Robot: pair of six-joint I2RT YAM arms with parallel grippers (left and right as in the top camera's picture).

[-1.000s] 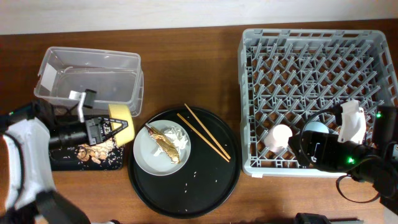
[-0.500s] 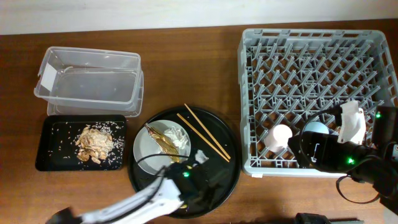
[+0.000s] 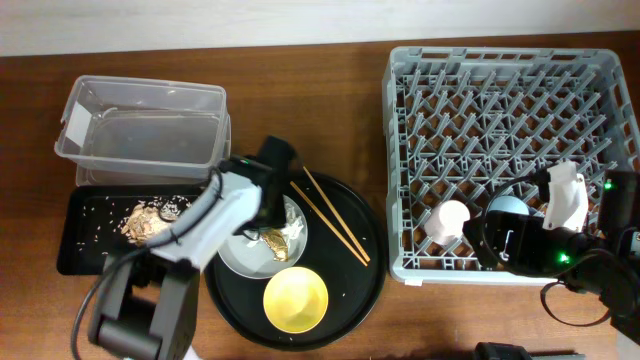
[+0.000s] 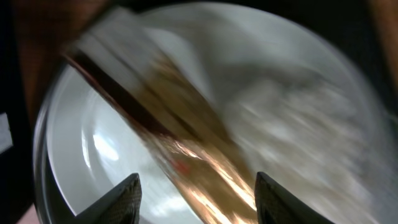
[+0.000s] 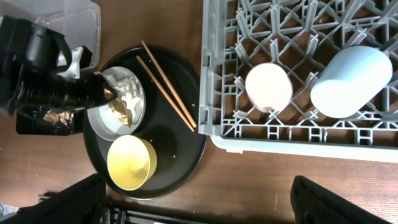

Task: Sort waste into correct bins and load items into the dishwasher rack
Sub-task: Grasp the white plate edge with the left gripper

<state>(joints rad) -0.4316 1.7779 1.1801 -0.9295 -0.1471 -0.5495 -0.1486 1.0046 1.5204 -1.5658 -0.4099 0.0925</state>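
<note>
Overhead: left end effector [image 3: 266, 226] above plate [image 3: 233, 255], yellow bowl [image 3: 295, 298] at its rim.

The overhead view looks straight down on the whole desk [image 3: 300, 130]. The left wrist camera hangs close over the plate [image 4: 87, 149], and its picture is blurred. The right wrist camera looks down from high, sharing plate and rack [image 5: 311, 142] with the overhead.

No writing is readable; the white label [image 3: 72, 122] on the clear tub [image 3: 150, 135] seems blank.
</note>
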